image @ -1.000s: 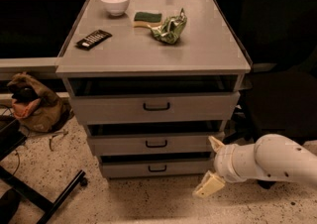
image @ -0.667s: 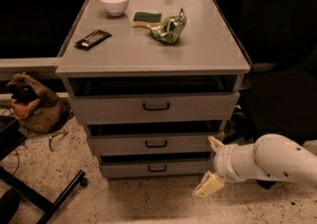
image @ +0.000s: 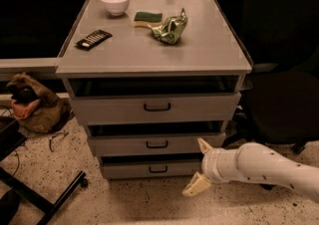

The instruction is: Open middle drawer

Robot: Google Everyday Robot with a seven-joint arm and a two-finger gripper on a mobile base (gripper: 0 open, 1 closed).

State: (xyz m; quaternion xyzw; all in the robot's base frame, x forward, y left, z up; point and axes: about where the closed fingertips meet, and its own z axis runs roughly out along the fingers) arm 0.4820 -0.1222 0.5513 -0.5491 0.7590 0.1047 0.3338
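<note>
The middle drawer point(image: 154, 144) is a shallow grey drawer with a small black loop handle point(image: 157, 145), between a taller top drawer point(image: 155, 107) and a narrower bottom drawer point(image: 149, 169). All three stand a little out from the grey cabinet. My gripper point(image: 201, 168) is low at the right, in front of the right end of the middle and bottom drawers, well right of the handle. Its two cream fingers point(image: 196, 185) are spread apart and hold nothing.
On the cabinet top point(image: 154, 45) lie a white bowl point(image: 115, 3), a sponge point(image: 147, 18), a green crumpled bag point(image: 170, 28) and a black snack bar. A brown bag point(image: 32, 107) sits on the floor at left, a chair base point(image: 45, 194) at lower left, a dark chair point(image: 284, 109) at right.
</note>
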